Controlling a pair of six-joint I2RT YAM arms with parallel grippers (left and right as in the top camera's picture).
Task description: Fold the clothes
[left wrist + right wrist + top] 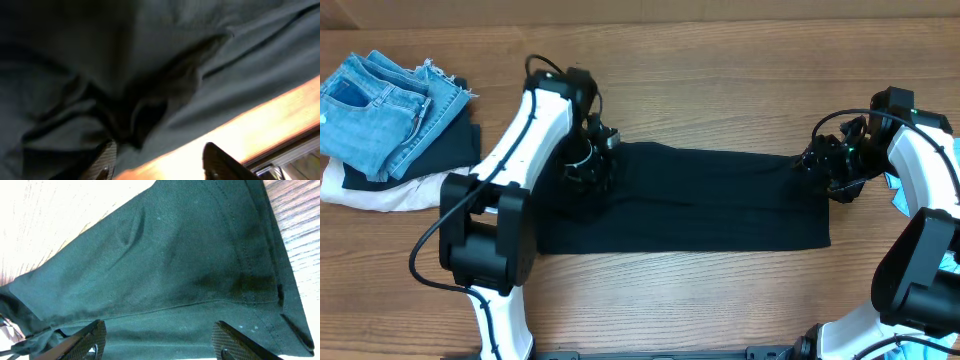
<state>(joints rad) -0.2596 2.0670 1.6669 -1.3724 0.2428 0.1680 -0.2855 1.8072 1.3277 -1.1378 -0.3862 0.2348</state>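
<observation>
A black garment (700, 200) lies spread flat and long across the middle of the wooden table. My left gripper (592, 165) is over its far left corner, where the cloth is bunched. In the left wrist view the jaws (160, 160) are open, with wrinkled dark cloth (150, 75) under them and bare wood between the fingers. My right gripper (817, 162) is at the far right corner. In the right wrist view its jaws (160, 340) are open over the flat cloth (175, 255), holding nothing.
A pile of folded clothes stands at the far left: blue jeans (380, 105) on top, a black piece (445, 140) and a white piece (380, 190) beneath. A bright blue item (900, 195) shows by the right arm.
</observation>
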